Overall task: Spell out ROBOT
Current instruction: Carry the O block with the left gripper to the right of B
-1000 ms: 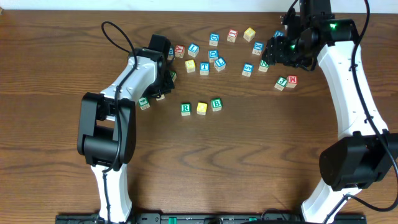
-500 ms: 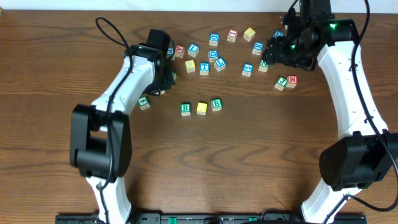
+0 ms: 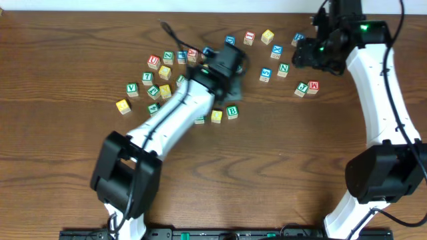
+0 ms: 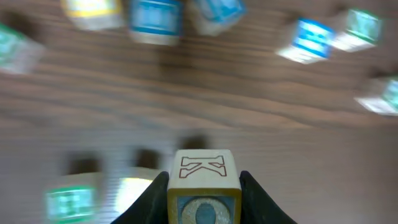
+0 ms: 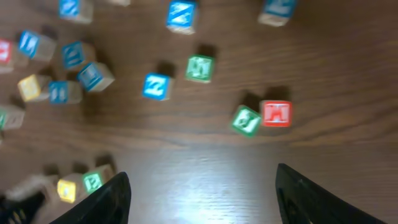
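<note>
The K block point(image 4: 203, 171) is a cube with no long axis. In the left wrist view its K face is up, the letter lying on its side, and a face with a blue O in a ring is turned toward the camera at 6 o'clock. It sits squarely between the left fingers point(image 4: 152, 202), one at its 9 o'clock side and one at its 3 o'clock side. Both press against its flanks, open only by the cube's width, and its top stands above their tips. Beyond it the tabletop point(image 3: 267, 173) and the other blocks are blurred. In the overhead view the left arm reaches across the middle of the tabletop, and its head lies at 12 o'clock from a short row: a green block point(image 3: 200, 120) half hidden under the arm, a yellow block point(image 3: 217, 117) just beside it, then the B block point(image 3: 231, 112). The right fingers point(image 5: 115, 202) are spread wide with nothing between them, above the tabletop at 2 o'clock from the row. The red M block point(image 5: 275, 114) and a green one touching it lie beyond the fingertips.
</note>
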Available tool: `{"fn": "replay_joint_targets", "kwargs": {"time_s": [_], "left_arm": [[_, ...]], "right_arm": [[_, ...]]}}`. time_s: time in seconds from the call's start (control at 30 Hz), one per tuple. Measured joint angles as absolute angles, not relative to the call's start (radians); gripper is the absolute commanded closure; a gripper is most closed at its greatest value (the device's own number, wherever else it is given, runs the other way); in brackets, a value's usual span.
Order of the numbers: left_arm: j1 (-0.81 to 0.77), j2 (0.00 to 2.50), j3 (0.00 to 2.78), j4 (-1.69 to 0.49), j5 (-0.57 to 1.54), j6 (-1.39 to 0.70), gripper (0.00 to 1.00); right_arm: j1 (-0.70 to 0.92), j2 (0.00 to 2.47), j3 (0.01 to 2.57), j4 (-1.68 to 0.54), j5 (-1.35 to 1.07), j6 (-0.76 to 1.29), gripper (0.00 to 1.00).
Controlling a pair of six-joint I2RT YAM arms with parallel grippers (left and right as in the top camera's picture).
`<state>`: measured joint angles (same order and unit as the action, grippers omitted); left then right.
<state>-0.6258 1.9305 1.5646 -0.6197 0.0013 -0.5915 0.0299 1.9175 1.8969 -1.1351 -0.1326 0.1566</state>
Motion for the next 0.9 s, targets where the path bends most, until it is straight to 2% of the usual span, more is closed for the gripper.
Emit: {"fn": "replay_joint_targets", "kwargs": {"time_s": [0.17,0.33,0.9], "left_arm": [[-0.749,1.956,1.565,-0.508,-0.042,-0.611,0.74],[-0.821,2.006,1.565,-0.49,-0.111,-0.619,0.74],[-0.806,2.091,1.565,-0.531,-0.195,-0.653,0.74]], "right_arm": [[-0.051,1.917,1.897,-1.139,-0.123,0.183,0.3],[-0.084,1.917,1.897,-1.158,-0.117,0.194,0.3],[-0.08,1.917,1.897,-1.168,-0.117,0.2,0.28]]}}
